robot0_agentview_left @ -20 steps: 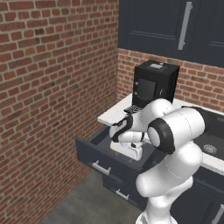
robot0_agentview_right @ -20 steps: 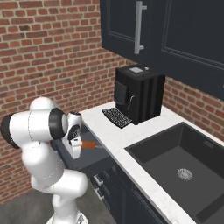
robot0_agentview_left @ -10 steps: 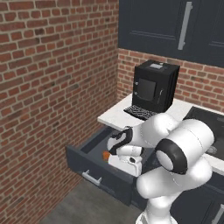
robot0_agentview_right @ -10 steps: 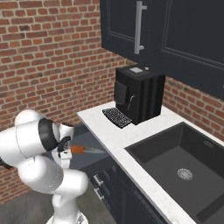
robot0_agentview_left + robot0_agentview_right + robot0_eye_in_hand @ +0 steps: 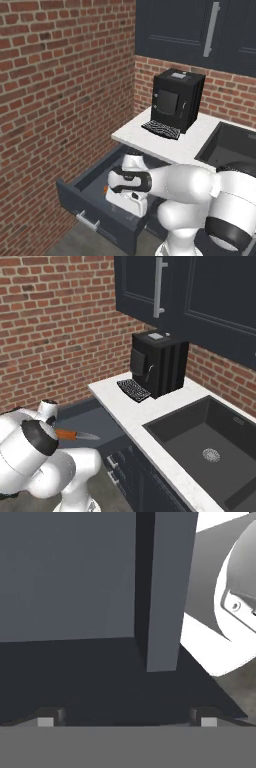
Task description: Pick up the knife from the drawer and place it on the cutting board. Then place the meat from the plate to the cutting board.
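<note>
Dark blue-grey, the drawer [image 5: 85,187] stands pulled out below the white counter [image 5: 180,140] in the left base view, a short silver bar handle [image 5: 87,221] on its front. The arm's white hand reaches down into the drawer, and a small spot of bright orange from the knife [image 5: 106,189] shows just beside that hand on the drawer floor; the blade is hidden behind the hand. A black coffee machine [image 5: 176,99] sits on the counter against the brick wall, with the dark sink [image 5: 235,147] to its right, cut off by the edge. The right base view shows more of the knife [image 5: 76,435]: the orange handle and a slim silver-grey blade pointing toward the counter, lying flat inside the drawer [image 5: 95,421], partly covered by the robot's white wrist. The drawer's front is hidden there. The coffee machine [image 5: 159,363] stands on the counter [image 5: 130,411] beyond the drawer, and most of the sink basin [image 5: 210,443] with its drain is seen. In the hand view the gripper [image 5: 127,718] shows 2 small dark tips set far apart near the bottom, spread wide with nothing between them. Ahead of them are a dark floor and flat grey-blue walls of the drawer [image 5: 70,577]; which wall is which is hard to tell.
</note>
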Motion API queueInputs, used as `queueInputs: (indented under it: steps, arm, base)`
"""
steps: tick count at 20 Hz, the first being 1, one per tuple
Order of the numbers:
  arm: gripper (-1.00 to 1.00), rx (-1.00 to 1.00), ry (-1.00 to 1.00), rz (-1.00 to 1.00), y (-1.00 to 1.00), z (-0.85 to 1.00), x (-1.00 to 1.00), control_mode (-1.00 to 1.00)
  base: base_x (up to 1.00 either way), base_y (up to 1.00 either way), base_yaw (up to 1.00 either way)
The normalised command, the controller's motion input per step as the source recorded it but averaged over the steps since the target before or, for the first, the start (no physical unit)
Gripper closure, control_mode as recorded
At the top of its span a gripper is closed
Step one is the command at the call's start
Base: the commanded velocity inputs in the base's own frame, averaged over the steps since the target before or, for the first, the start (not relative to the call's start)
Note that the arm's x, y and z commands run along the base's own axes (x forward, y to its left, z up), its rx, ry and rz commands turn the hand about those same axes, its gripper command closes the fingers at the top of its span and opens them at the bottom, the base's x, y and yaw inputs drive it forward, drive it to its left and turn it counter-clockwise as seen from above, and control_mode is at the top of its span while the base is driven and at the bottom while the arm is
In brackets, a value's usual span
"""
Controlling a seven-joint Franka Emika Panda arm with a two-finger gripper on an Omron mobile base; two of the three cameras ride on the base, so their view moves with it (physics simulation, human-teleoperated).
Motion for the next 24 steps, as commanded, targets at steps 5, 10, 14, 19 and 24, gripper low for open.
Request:
queueInputs:
  steps: [5, 10, 14, 19, 24]
  arm:
    - [-1.0, 0.0, 0.0, 0.0, 0.94, 0.6, -0.02, -1.0]
    - [-1.0, 0.0, 0.01, 0.0, 0.33, 0.81, 0.23, -1.0]
    - [-1.0, 0.0, 0.1, 0.0, -0.1, 0.42, 0.93, -1.0]
    - [-1.0, 0.0, 0.08, 0.01, -0.22, 0.34, 1.0, -1.0]
    - [-1.0, 0.0, 0.03, 0.19, -0.14, 0.12, 0.98, -1.0]
  base:
    - [0.0, 0.0, 0.0]
    - [0.0, 0.0, 0.0]
    - [0.0, 0.0, 0.0]
    - [0.0, 0.0, 0.0]
    - [0.0, 0.0, 0.0]
